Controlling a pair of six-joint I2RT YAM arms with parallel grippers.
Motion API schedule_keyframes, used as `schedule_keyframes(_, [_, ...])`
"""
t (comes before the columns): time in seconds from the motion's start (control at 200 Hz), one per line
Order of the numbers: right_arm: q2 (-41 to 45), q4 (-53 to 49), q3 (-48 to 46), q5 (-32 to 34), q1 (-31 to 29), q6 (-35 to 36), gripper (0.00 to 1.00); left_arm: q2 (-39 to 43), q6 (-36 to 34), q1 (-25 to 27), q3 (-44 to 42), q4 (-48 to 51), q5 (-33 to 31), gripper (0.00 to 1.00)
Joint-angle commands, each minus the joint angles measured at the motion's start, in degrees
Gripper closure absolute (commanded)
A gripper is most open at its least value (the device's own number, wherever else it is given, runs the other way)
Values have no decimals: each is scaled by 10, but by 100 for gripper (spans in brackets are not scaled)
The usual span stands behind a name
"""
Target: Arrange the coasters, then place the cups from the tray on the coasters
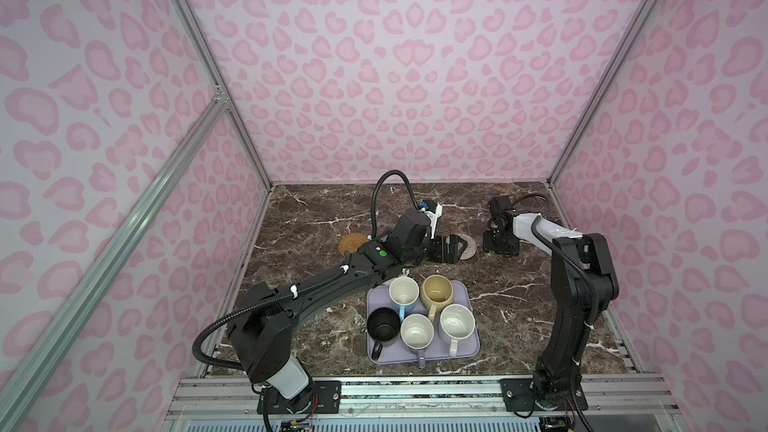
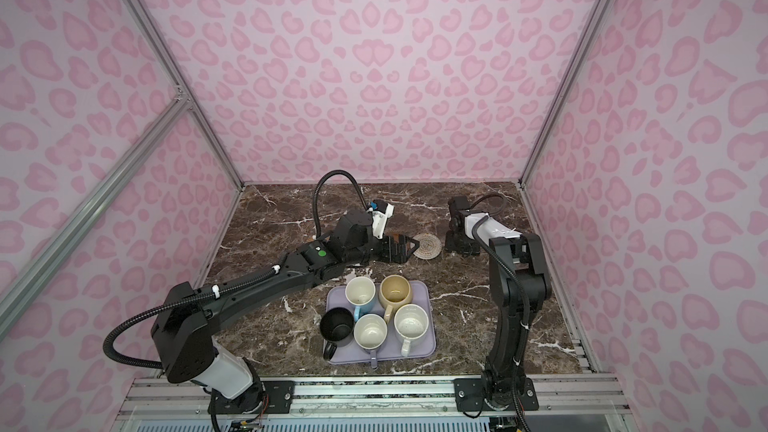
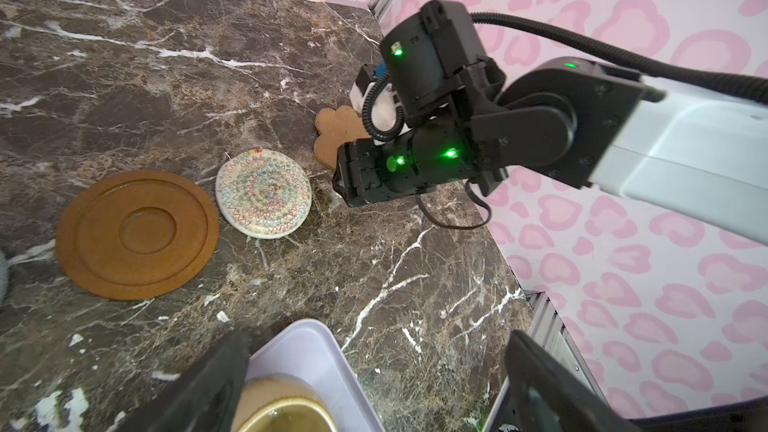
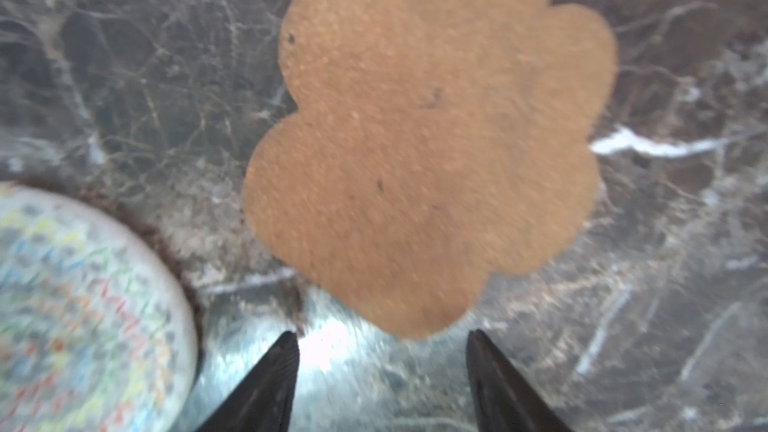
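With the right gripper [image 4: 382, 337], jaws parted and empty, just short of the flower coaster [image 4: 428, 151] lying flat beyond the tray [image 1: 469, 347], and the left gripper [image 3: 374, 388] likewise spread and empty, a shallow pinch may shove the thin coaster against the cream coaster [image 4: 83, 305].

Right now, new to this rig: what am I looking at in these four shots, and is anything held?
A left arm and a right arm are mounted at a marble table. Each ends in a two-finger gripper. Both top views look down on the whole scene. The other two pictures come from cameras on the arms' wrists.

Five cups stand on the tray: blue, yellow, black, lavender, speckled.

Beyond it lie coasters: orange, brown disc, cream, flower.

The left gripper is open and empty. The right gripper is open just short of the flower one, which lies flat. Nothing is held.
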State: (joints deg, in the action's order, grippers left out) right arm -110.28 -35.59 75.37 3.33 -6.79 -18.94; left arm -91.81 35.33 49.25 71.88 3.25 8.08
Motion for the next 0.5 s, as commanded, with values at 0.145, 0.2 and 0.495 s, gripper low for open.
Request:
schedule_keyframes(0.145, [33, 71, -32, -64, 51, -42, 20, -5, -10, 0, 7, -3, -11, 2])
schedule_keyframes(0.2, [27, 81, -30, -72, 65, -51, 15, -6, -11, 0, 8, -1, -14, 2])
schedule_keyframes(0.495, [-46, 72, 52, -72, 95, -43, 7, -7, -12, 0, 7, 1, -23, 1])
